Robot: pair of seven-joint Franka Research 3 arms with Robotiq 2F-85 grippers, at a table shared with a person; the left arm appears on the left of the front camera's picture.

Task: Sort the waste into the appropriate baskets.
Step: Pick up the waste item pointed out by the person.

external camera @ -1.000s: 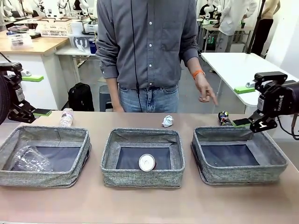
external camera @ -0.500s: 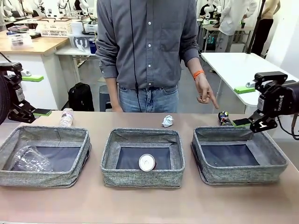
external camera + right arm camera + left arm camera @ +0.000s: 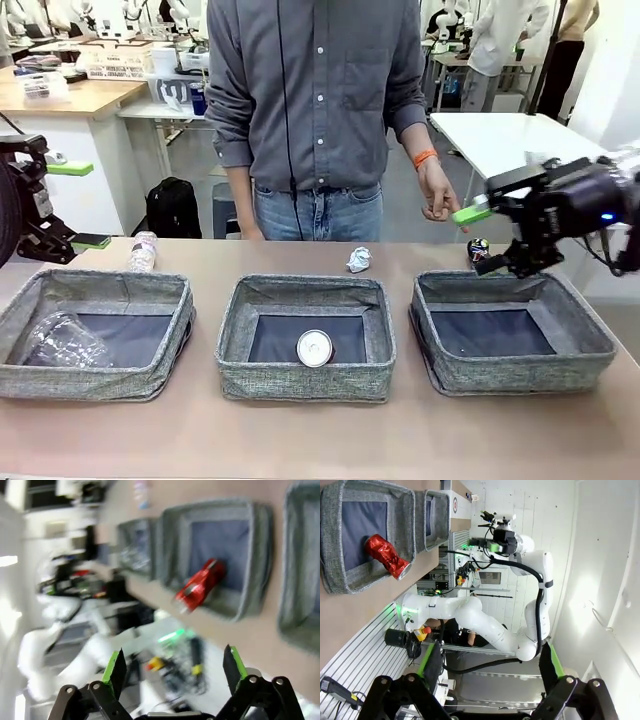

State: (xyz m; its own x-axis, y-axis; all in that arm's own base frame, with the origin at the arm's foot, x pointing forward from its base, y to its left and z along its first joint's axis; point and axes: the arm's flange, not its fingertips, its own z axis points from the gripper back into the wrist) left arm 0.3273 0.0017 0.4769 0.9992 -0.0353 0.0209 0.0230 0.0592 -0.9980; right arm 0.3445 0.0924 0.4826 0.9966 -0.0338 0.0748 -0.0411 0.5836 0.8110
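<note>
1. At the far right of the tan table [image 3: 300, 440], the right gripper [image 3: 479, 240] hangs with its green-padded jaws spread wide and nothing in their grip. The small dark can with a colourful print [image 3: 478, 247] sits on the table right by the fingertips, just behind the right-hand grey woven fabric basket [image 3: 590, 345].
2. At the table's left edge, the left gripper [image 3: 78, 205] also stands fully open and empty, well apart from any waste.
3. Two pieces look sorted: the dented red soda can [image 3: 314, 348] lies in the middle basket [image 3: 300, 290] and the crushed clear plastic cup [image 3: 62, 342] in the left basket [image 3: 100, 385]. The clear plastic bottle [image 3: 143, 251] and the crumpled white-silver paper ball [image 3: 358, 260] are on the table behind the baskets.
4. The person's hand [image 3: 436, 198] hangs near the right gripper, a finger pointing down. A reach for the dark can could brush it.
5. The can is small and round, and whether it stands or lies cannot be told. Pads closing off-centre would likely push it away or send it rolling toward the table's far edge.
6. The right-hand basket is the nearest. The can probably belongs with the red soda can, so releasing it there would missort it.
7. The right wrist view is smeared, so it gives poor guidance for aligning the pads.
</note>
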